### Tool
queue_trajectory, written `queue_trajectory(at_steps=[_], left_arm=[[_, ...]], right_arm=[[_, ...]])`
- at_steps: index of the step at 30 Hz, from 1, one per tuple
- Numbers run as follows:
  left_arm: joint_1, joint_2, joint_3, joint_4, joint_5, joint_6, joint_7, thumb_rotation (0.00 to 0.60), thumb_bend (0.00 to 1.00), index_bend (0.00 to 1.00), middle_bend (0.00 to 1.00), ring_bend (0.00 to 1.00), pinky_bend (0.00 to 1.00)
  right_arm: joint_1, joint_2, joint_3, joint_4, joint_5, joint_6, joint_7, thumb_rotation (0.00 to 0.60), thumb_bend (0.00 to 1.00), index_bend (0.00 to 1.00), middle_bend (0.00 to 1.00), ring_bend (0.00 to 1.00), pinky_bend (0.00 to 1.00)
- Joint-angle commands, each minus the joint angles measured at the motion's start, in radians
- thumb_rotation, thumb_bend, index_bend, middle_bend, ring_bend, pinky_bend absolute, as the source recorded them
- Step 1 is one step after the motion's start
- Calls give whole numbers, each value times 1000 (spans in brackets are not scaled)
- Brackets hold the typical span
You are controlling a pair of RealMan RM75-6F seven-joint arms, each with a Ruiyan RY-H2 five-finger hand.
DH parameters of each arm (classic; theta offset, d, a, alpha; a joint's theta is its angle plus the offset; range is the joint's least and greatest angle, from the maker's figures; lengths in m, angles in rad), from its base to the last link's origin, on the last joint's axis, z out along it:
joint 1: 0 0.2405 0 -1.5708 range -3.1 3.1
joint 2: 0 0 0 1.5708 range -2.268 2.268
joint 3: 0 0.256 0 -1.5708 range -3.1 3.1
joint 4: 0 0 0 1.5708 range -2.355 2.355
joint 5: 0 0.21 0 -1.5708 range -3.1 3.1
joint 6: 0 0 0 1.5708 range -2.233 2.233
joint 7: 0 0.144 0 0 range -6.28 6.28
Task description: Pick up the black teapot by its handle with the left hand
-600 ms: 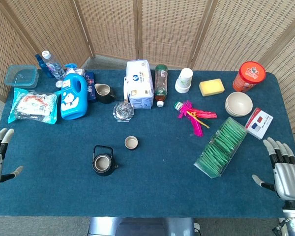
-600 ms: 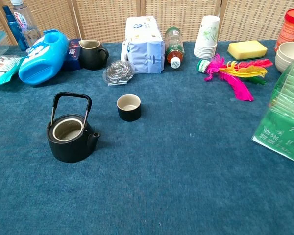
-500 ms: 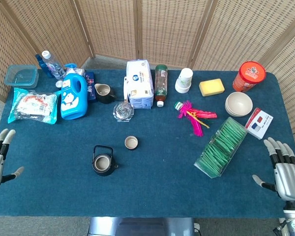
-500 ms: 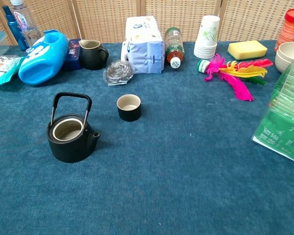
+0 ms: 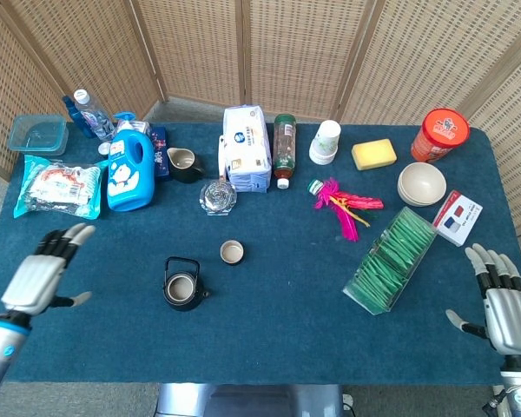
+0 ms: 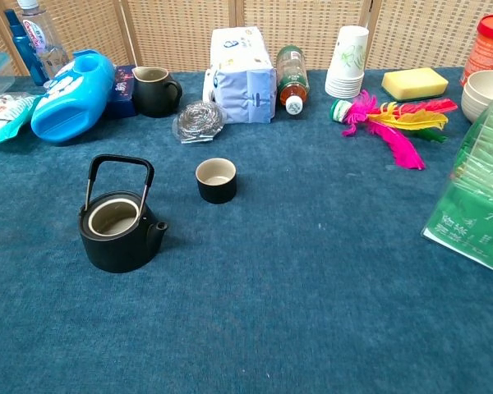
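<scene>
The black teapot [image 5: 182, 286] [image 6: 118, 226] stands lidless on the blue cloth left of centre, its arched handle [image 6: 119, 167] upright and its spout toward the right. My left hand [image 5: 42, 277] hovers over the table's left side, well left of the teapot, fingers spread and holding nothing. My right hand [image 5: 506, 306] stays at the near right edge, fingers apart and empty. Neither hand shows in the chest view.
A small black cup [image 5: 232, 252] [image 6: 216, 180] sits just right of the teapot. Behind are a blue detergent bottle [image 5: 128, 170], dark pitcher [image 5: 185, 163], steel scourer [image 5: 218, 196], tissue pack [image 5: 246, 148] and snack bag [image 5: 59, 186]. A green packet box [image 5: 391, 260] lies at right.
My left hand has moved in from the table's left edge, rightward over the cloth toward the teapot. The right hand and all objects have stayed put.
</scene>
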Motion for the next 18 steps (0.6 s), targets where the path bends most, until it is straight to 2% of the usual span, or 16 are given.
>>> queue_trajectory(at_steps=[1,5,9,14,18], left_arm=[[-112,-4,-47,-65,-65,-128,53,600,0,0,0,0,10],[-190,-29,-79,-93,-171,-202,151,600,0,0,0,0,10],[-249,-63,-86,-109,-285,-228,286,600,0,0,0,0,10],[-303,-115,-75,-126,-414,-213,415,600,0,0,0,0,10],[-336,-162,-71,-119,-468,-191,466,600,0,0,0,0,10]], right_arm=[[2,-1,1,0,3,-4,-3,600,0,0,0,0,0],[1,2,3,-1,6,-3,3,600,0,0,0,0,0],[1,8,5,0,11,-4,20,600,0,0,0,0,0],[-1,17,7,3,11,-3,44,600,0,0,0,0,0],[-3,22,6,1,6,0,53,600,0,0,0,0,0]])
